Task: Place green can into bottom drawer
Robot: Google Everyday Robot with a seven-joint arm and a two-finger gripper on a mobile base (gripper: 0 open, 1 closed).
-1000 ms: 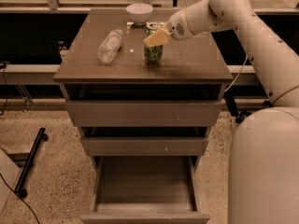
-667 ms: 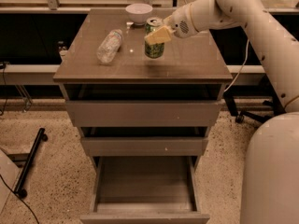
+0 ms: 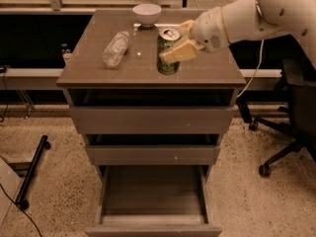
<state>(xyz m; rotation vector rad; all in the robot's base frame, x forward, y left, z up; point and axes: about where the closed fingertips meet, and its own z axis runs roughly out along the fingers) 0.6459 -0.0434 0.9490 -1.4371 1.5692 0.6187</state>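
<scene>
The green can is held upright above the cabinet top, right of centre, silver top showing. My gripper reaches in from the right, one tan finger across the can's front and the other behind its top right, closed on the can. The bottom drawer is pulled wide open below, its grey inside bare.
A clear plastic bottle lies on the top left of the can. A white bowl stands at the back edge. The two upper drawers are slightly ajar. An office chair stands at the right, a black stand on the floor at the left.
The can has been lifted off the cabinet top with my fingers around it. My arm has shifted slightly up and to the right.
</scene>
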